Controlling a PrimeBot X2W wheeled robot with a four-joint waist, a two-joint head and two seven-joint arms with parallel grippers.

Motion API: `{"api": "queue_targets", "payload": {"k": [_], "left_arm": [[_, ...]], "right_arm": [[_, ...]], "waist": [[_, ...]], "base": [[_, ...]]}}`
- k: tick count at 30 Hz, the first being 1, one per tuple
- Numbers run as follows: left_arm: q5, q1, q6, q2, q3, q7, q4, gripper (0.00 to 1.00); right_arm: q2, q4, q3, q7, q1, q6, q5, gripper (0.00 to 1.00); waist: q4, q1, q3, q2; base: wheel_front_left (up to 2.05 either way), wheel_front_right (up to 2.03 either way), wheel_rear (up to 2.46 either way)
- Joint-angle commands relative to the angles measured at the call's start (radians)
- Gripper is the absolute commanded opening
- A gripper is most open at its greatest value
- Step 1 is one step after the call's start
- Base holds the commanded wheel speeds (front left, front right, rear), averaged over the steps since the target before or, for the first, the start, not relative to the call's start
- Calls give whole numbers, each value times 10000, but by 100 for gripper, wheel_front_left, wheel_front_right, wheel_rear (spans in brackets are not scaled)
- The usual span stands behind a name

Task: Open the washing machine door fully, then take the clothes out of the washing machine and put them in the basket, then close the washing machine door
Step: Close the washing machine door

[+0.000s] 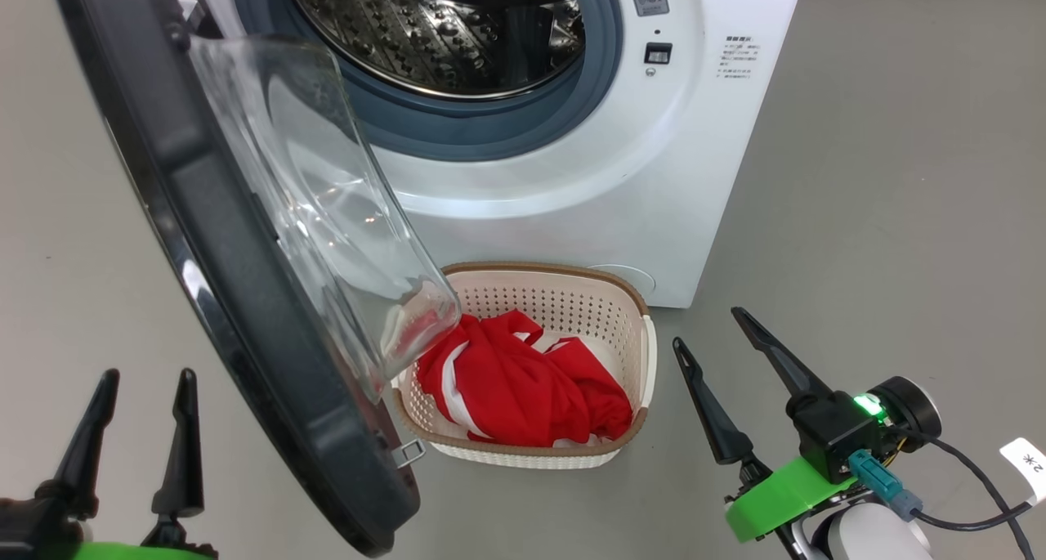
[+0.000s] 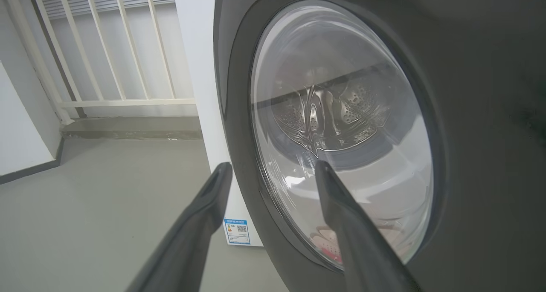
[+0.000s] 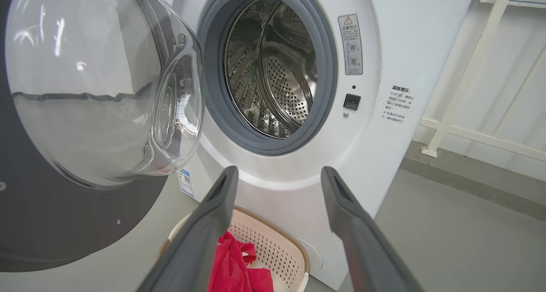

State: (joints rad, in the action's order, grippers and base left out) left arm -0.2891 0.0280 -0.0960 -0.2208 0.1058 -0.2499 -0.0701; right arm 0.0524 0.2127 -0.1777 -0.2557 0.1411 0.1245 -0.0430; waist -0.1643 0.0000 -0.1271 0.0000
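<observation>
On floor against washer point(image 1: 654, 176) front: basket point(image 1: 564, 298) with red clothes point(image 1: 523, 388) heaped inside. Door point(image 1: 221, 282) hanging open on left, glass bowl over basket's left rim. Left gripper point(image 1: 149, 374) at lower left, just outside door's outer face: fingers point(image 2: 341, 224) spread wide, holding nothing, touching nothing. Right gripper point(image 1: 708, 327) over floor right of basket, near but apart: fingers point(image 3: 354, 224) spread wide too, empty, pointing at washer front.
</observation>
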Motion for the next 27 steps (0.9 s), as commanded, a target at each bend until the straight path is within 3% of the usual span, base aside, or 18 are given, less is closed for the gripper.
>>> {"api": "queue_targets", "payload": {"k": [1,11,27], "left_arm": [[156,168,61,-128,463,-113,282,100],[927,-179,-192,843,981,-117,304,100],[1162,0,-335,1288,1312,-118,114,100]], "right_arm": [[-22,-267,-186,-61,243,62,13,100],[-22,-265,-128,-61,207,62,-6,100],[-22,-234,-125,-61,262,62,7,100]], "waist": [[7,0,1,0],[5,0,7,0],[-70,0,-95,0]], "base": [[0,0,0],[0,0,0],[0,0,0]]}}
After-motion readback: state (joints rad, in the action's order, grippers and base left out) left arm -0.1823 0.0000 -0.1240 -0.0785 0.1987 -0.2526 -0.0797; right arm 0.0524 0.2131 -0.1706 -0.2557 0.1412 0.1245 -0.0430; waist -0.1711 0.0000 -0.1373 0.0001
